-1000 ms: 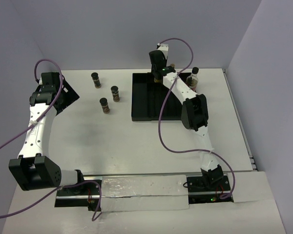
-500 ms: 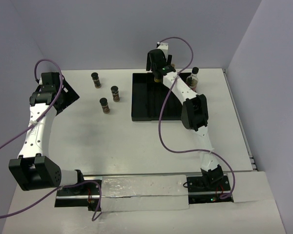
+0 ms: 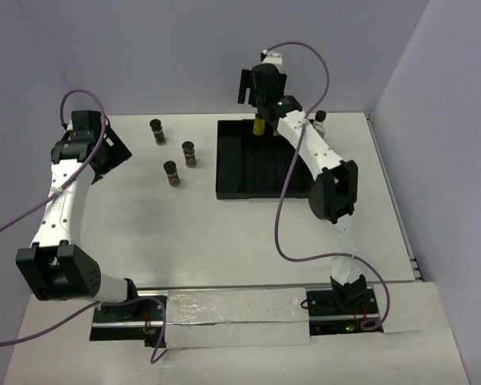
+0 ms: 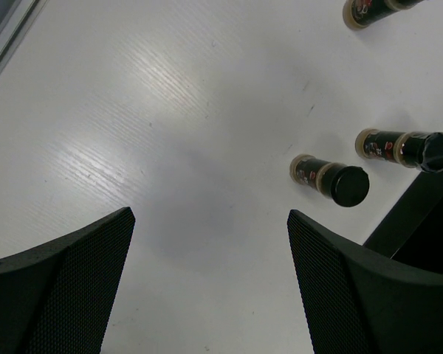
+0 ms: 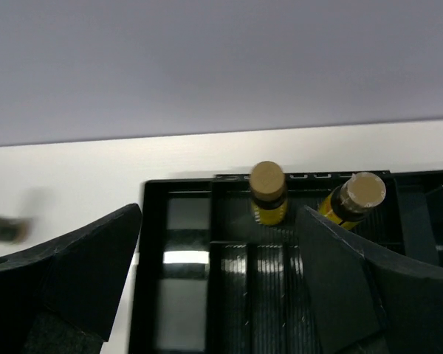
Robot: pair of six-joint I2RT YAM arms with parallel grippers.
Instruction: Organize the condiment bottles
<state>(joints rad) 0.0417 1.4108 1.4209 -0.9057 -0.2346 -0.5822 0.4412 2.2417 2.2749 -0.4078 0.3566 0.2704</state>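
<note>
Starting at your left, the left gripper [image 4: 208, 221] hangs above bare table [image 4: 133, 110] with its fingers spread wide and nothing between them. The three dark bottles [image 3: 189, 153] stand upright in a loose cluster to its right, well apart from it. In the left wrist view the nearest dark bottle [image 4: 330, 179] lies off beyond the right finger, not between the two. Next comes the tray [image 3: 248, 172]; the cluster is near its left edge but outside it. Two yellow bottles [image 5: 269, 190] stand side by side in the tray's back row, against the far wall. The right yellow bottle [image 5: 354, 198] seems to lean, though the wrist angle makes that hard to judge. Your right gripper [image 5: 220, 214] is raised over that back edge, fingers spread and holding nothing. The left of the pair sits below it, roughly in line with the gap, and the other lies before the right finger. Farthest right, a pale bottle [image 3: 321, 120] with a black cap stands in the tray's back right corner.
</note>
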